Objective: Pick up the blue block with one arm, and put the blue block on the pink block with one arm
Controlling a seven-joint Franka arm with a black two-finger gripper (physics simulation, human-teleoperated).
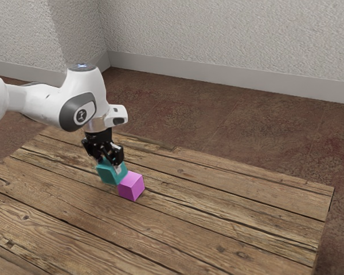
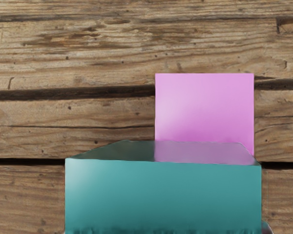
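Observation:
My black gripper (image 1: pixel 110 162) is shut on a teal-blue block (image 1: pixel 110 172), holding it tilted just above the wooden table (image 1: pixel 229 229). A pink block (image 1: pixel 131 185) rests on the table right beside it, toward the exterior view's right, and the two blocks look to be touching or nearly so. In the wrist view the teal-blue block (image 2: pixel 162 195) is large and close under my hand, and its far edge covers part of the pink block (image 2: pixel 204 107) beyond it.
The table's planks run wide on all sides of the two blocks. Its far edge (image 1: pixel 241 163) and right edge (image 1: pixel 325 229) drop to a brown floor. Grey walls meet at a corner behind.

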